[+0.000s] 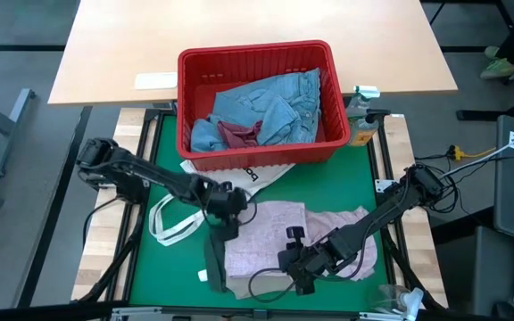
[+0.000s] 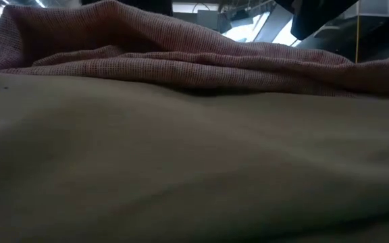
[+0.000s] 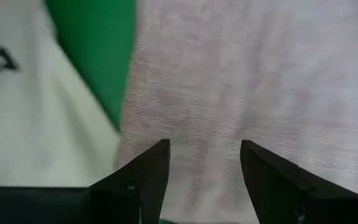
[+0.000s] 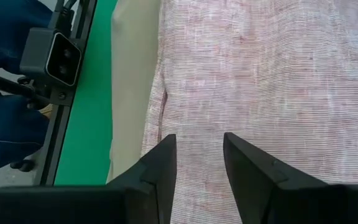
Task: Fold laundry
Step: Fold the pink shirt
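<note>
A mottled pink top (image 1: 275, 236) lies spread on the green mat, over a beige garment (image 4: 132, 93) that fills the front of the low view (image 2: 181, 169). My left gripper (image 1: 224, 214) is open over the top's far left part (image 3: 260, 81), beside the white tote bag (image 3: 30, 106). My right gripper (image 1: 300, 267) is open over the top's near part (image 4: 278, 74), close to its edge beside the beige strip. Light blue denim jeans (image 1: 275, 102) lie in the red basket (image 1: 257, 52). A dark green garment shows at the pink top's left edge.
The red basket stands at the mat's far side, partly on the tote bag (image 1: 181, 218), and also holds a dark red cloth (image 1: 239, 134). A small camera (image 4: 48, 56) sits at the table's near edge. Small items (image 1: 361, 107) stand right of the basket.
</note>
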